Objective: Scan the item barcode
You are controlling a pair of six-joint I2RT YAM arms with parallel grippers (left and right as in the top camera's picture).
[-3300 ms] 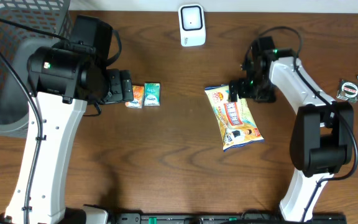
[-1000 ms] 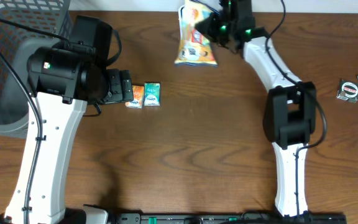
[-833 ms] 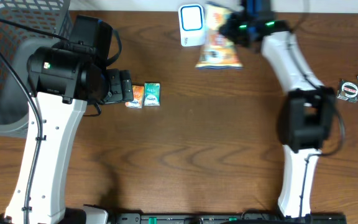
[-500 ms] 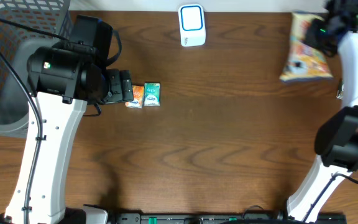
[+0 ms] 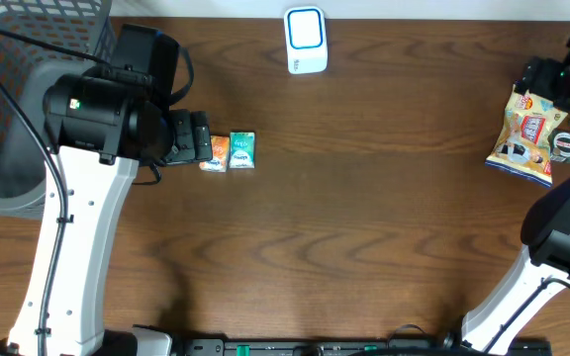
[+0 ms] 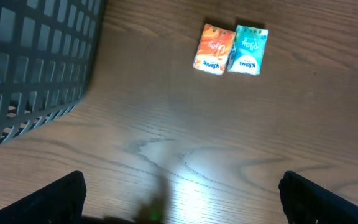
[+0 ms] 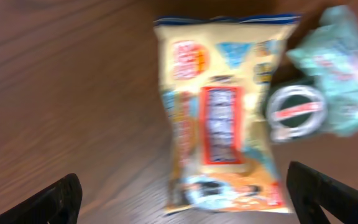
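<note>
The item, a yellow snack bag (image 5: pixel 527 138), is at the far right of the table, partly over a round tape roll (image 5: pixel 565 144). In the right wrist view the bag (image 7: pixel 219 124) is blurred and sits free between my spread fingers. My right gripper (image 5: pixel 550 81) (image 7: pixel 182 190) is open just above the bag and holds nothing. The white barcode scanner (image 5: pixel 305 40) stands at the back centre, far from the bag. My left gripper (image 5: pixel 202 140) (image 6: pixel 182 196) is open beside an orange packet (image 6: pixel 214 48) and a teal packet (image 6: pixel 248 50).
A dark mesh basket (image 5: pixel 23 79) (image 6: pixel 33 62) fills the back left corner. A crumpled teal wrapper (image 7: pixel 331 68) lies next to the tape roll (image 7: pixel 294 112) at the right edge.
My right arm swung the snack bag from in front of the scanner to the far right. Its jaws then opened and let the bag go. The left arm has not moved.
</note>
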